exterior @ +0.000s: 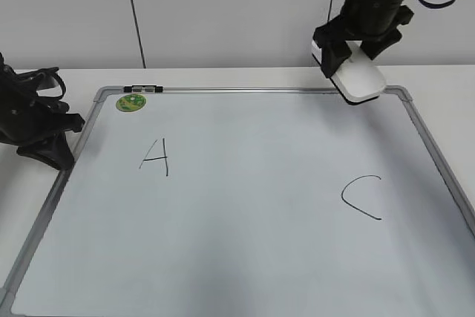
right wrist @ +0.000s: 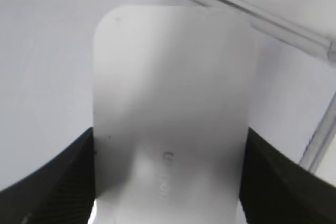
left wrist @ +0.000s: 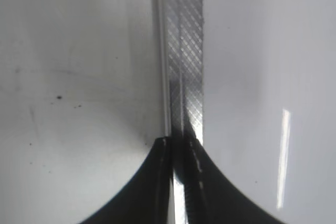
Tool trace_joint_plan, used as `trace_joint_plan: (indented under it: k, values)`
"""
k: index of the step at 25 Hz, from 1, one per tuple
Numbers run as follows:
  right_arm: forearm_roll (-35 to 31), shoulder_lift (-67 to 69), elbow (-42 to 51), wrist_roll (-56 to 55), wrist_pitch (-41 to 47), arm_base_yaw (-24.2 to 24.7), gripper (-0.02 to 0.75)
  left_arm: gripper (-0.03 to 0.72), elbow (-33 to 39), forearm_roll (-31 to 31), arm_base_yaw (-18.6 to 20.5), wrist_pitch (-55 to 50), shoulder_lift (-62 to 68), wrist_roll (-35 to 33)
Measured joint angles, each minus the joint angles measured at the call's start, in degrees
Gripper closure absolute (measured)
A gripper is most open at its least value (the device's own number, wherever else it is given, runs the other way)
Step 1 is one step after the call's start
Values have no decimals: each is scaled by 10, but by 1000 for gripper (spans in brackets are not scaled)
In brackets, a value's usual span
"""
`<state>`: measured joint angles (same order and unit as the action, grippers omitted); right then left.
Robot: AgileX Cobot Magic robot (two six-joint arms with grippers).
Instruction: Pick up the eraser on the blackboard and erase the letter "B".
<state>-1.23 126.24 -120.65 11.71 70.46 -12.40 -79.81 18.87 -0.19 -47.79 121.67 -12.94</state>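
The white eraser [exterior: 360, 79] is held in my right gripper [exterior: 349, 61] at the blackboard's far right corner; I cannot tell whether it touches the board. In the right wrist view the eraser [right wrist: 170, 108] fills the space between the two black fingers [right wrist: 168, 182], which press on its sides. The blackboard [exterior: 245, 206] is a pale board with a grey frame. It bears a black "A" [exterior: 155, 157] and a black "C" [exterior: 362, 197]. No letter "B" shows between them. My left gripper [exterior: 44, 142] rests at the board's left edge, shut and empty [left wrist: 181, 145], over the metal frame [left wrist: 184, 51].
A round green magnet [exterior: 130, 102] sits at the board's far left corner, next to a small black clip [exterior: 145, 89] on the frame. A white wall with a dark vertical seam stands behind the table.
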Motion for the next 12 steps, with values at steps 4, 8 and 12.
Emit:
trace_joint_plan:
  k: [4, 8, 12]
  values:
    - [4, -68, 115, -17, 0, 18, 197, 658, 0, 0, 0, 1, 0, 0]
    - [-4, -138, 253, -29, -20, 62, 198, 658, 0, 0, 0, 1, 0, 0]
    - [-21, -188, 370, -32, -76, 110, 198, 658, 0, 0, 0, 1, 0, 0]
